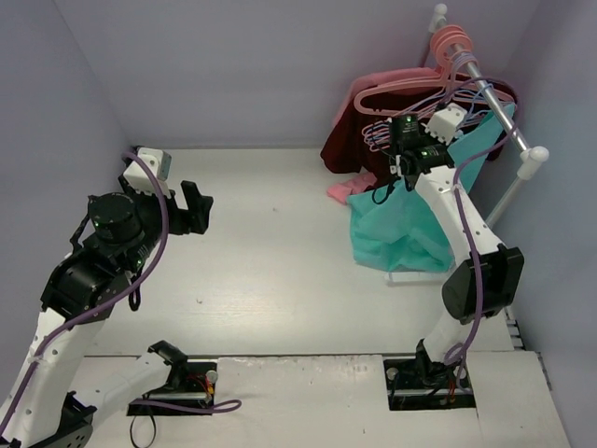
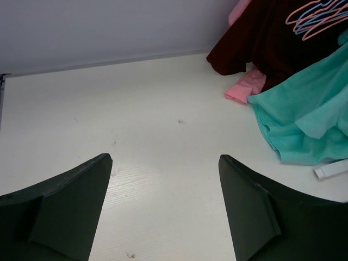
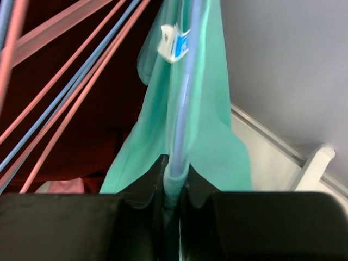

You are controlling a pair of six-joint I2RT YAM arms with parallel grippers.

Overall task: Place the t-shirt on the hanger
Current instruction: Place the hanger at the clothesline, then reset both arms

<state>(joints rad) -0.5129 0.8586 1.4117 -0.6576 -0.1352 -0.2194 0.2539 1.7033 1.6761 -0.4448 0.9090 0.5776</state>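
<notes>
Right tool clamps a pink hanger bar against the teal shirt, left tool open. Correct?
No: the right tool clamps the thin light-blue hanger, not a pink one; the right wrist view shows it. The soft teal fabric t-shirt lies against it; the left tool is open.

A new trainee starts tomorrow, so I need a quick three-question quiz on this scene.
1. True or false: the left gripper is open and holds nothing.
2. The right gripper is pinching: A) a pink hanger, B) the light-blue hanger together with t-shirt fabric, C) nothing.
3. What colour is the small cloth lying on the table beside the t-shirt?
Key: 1 true; 2 B; 3 pink.
</notes>
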